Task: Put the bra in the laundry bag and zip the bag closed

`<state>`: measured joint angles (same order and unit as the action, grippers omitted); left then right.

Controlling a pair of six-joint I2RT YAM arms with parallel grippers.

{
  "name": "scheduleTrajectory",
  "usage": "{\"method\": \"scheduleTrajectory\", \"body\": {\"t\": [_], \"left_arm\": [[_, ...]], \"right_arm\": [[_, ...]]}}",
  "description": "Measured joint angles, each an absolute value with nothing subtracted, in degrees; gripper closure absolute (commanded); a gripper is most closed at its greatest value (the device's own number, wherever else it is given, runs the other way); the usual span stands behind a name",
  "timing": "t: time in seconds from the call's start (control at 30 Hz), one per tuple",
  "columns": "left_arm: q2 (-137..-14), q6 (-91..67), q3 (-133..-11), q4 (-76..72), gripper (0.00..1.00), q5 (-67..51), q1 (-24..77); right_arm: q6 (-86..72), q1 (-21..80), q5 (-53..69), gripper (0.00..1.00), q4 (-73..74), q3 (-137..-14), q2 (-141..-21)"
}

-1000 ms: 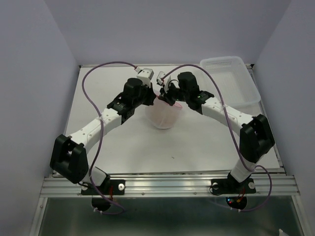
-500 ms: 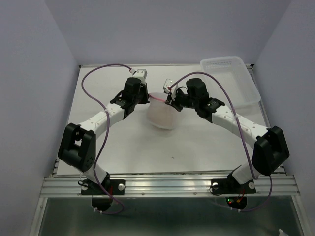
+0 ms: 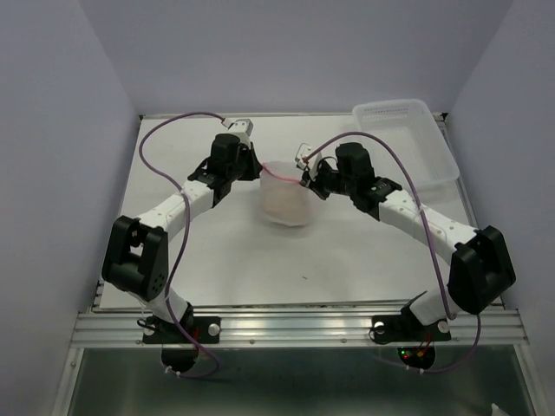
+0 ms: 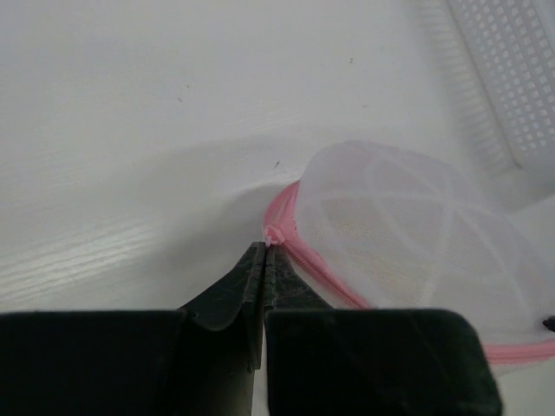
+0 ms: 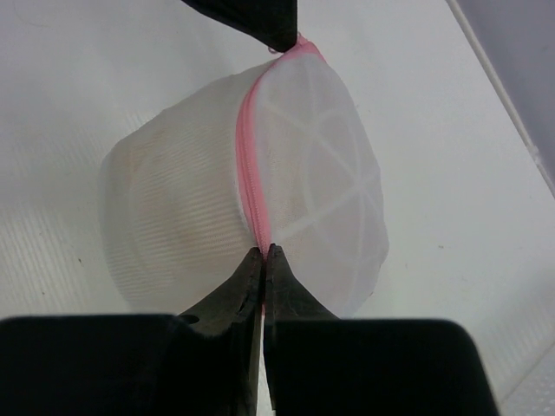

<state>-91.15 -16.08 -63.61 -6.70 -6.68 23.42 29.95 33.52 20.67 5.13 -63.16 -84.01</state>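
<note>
step: the zipping part, and I'd guess late in it. The bra is already inside, so only the closing is left.

laundry bag [image 3: 286, 201]: a round white mesh dome hanging from the grippers above the table [image 3: 217, 251], right between the two arms.

bra [image 5: 165, 199]: inside the laundry bag. It only shows as a peachy tint through the mesh, and nothing pokes out that I can see.

zipper [image 5: 247, 147]: a pink line running over the bag from one gripper to the other. The stretch between them looks shut, with no gap showing. Can't tell what it's like under the fingers.

left gripper [image 4: 264, 251]: on the laundry bag's left side, fingers pressed together on the little pink nub at that end of the zipper. Looks like it's anchoring the bag.

right gripper [image 5: 263, 256]: on the bag's right side, fingers squeezed tight on the pink line. Probably on the pull, but it's too small to be sure.

basket [image 3: 408, 139]: off to the bag's far right, well apart, not involved.

next move: if any zipper is left past the right gripper, it needs a steady pull along the rim while the left one holds its end taut. If not, both just lower the bag to the table, let go and back off without dragging the bag.

watch out: the mesh is floppy, so a sideways tug would shift the whole bag instead of moving the pull.
</note>
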Motion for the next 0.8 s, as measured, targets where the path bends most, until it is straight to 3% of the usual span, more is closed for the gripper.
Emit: {"method": "scheduleTrajectory", "body": {"t": [0.07, 0.13, 0.17, 0.27, 0.53, 0.8], "left_arm": [[-90.26, -15.97, -62.7, -6.9, 1.0, -7.14, 23.05], [-89.01, -15.94, -61.54, -6.92, 1.0, -7.33, 22.7], [-87.99, -15.94, -60.82, -6.61, 1.0, -7.27, 22.5], [-86.37, -15.97, -60.42, -6.02, 1.0, -6.02, 22.52], [-84.9, -17.63, -60.49, -5.67, 1.0, -1.15, 24.29], [-85.34, -21.76, -63.0, -2.94, 1.0, 0.3, 26.87]], "right_arm": [[29.67, 32.56, 20.34, 0.99, 4.95, -63.16, -85.17], [29.32, 32.1, 20.1, 0.83, 4.58, -63.16, -86.43], [29.08, 31.83, 19.84, 0.71, 4.27, -63.16, -87.2], [27.46, 31.46, 18.28, 0.22, 3.86, -63.44, -89.06], [25.89, 31.66, 25.19, 0.18, 6.44, -67.77, -89.19], [25.52, 36.12, 25.58, 0.24, 5.72, -72.51, -91.88]]}}
